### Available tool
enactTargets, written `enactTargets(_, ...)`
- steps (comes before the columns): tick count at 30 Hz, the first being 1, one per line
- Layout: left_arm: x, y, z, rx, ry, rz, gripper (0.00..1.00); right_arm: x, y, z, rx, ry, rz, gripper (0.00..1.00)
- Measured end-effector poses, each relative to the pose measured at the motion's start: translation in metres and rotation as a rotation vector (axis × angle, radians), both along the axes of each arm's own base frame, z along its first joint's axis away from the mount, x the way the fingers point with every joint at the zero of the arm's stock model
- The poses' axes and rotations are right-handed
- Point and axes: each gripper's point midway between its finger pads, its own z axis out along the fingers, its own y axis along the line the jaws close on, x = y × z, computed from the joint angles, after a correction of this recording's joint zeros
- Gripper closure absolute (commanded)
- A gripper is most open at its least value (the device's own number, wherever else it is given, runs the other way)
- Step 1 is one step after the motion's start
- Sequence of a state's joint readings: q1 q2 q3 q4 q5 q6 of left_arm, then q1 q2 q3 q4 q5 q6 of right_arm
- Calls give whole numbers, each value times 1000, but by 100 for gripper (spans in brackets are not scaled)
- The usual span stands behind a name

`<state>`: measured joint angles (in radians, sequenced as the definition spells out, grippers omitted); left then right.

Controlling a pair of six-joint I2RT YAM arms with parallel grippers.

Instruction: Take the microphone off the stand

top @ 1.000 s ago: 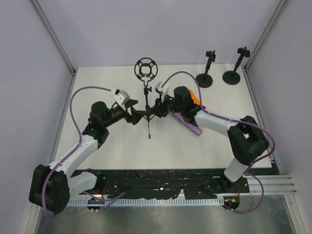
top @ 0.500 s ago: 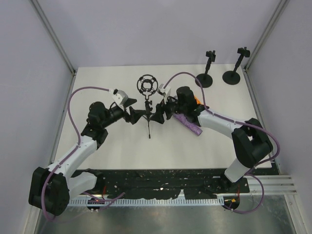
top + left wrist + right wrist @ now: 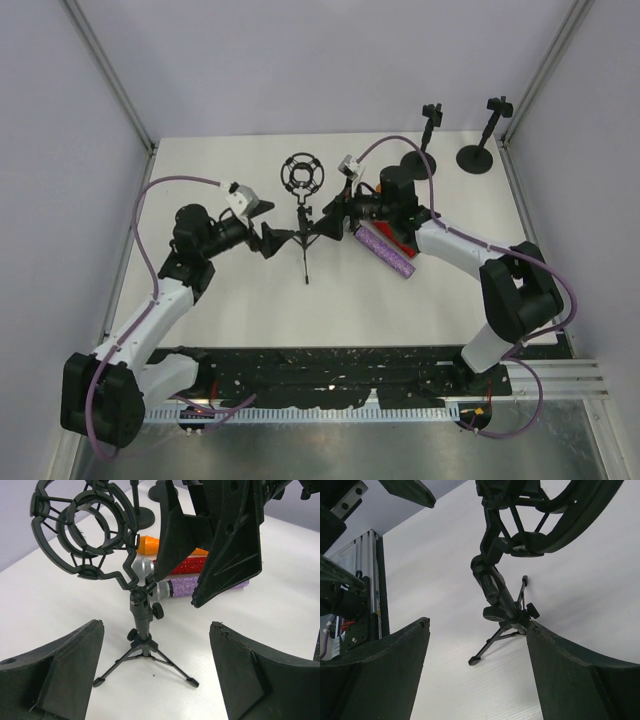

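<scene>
I log the stand, a tripod upright at the centre of the top view with its ring mount on top, standing between my two grippers. The purple microphone lies flat on the table right of centre, beside the right arm, with a red microphone and an orange one next to it. Both the left gripper and the right gripper have fingers spread wide, grasping nothing, one on each side of the stand.
</scene>
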<state>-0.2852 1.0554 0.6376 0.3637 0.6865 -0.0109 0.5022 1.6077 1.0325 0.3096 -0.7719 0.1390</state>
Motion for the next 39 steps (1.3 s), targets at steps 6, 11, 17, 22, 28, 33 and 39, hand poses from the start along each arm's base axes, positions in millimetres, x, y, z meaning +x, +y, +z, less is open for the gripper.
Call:
enactTargets(6, -2, 23, 9, 62, -19, 21, 0, 7, 5, -18, -13, 1, 14, 10)
enactTargets(11, -10, 42, 8, 99, 0, 61, 0, 12, 9, -13, 11, -38, 18, 7)
enactTargets(17, -25, 54, 5, 148, 9, 88, 0, 11, 10, -8, 26, -67, 20, 5)
enactTargets(22, -29, 57, 8, 150, -7, 97, 0, 8, 11, -7, 16, -64, 16, 5)
enactTargets(28, -31, 57, 3, 138, 6, 100, 0, 12, 5, -4, -14, -71, -44, 6)
enactTargets(33, -32, 56, -11, 125, 37, 102, 0, 18, 2, -6, -29, -62, -93, 7)
enactTargets(39, -29, 57, -16, 96, 47, 115, 0, 17, 7, -13, -27, -26, -103, 9)
